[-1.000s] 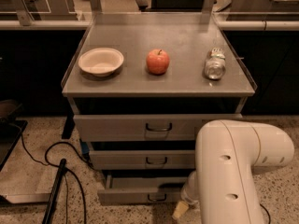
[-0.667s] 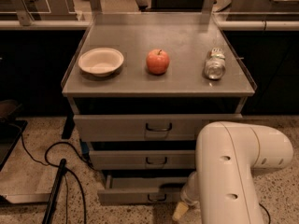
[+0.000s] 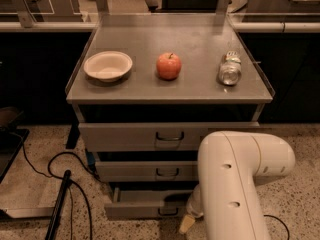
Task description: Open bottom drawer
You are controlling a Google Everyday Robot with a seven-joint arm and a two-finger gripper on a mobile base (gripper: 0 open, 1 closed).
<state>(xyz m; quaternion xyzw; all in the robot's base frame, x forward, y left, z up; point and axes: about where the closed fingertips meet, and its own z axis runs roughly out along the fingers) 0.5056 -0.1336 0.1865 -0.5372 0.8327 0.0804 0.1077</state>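
The bottom drawer [image 3: 142, 209] is the narrowest grey front at the foot of the cabinet. It stands pulled out a little, with a dark gap behind its front. Its small dark loop handle [image 3: 167, 212] is at the centre. My gripper [image 3: 188, 218] is low down at the right end of this drawer front, just right of the handle. My white arm [image 3: 235, 184] hides most of the gripper and the right ends of the two lower drawers.
The mid-sized drawer [image 3: 147, 171] and the widest top drawer [image 3: 145, 136] are above. On the cabinet top [image 3: 195, 91] sit a white bowl [image 3: 107, 66], a red apple [image 3: 169, 66] and a can lying on its side [image 3: 230, 69]. Black cables [image 3: 65, 184] lie on the floor at the left.
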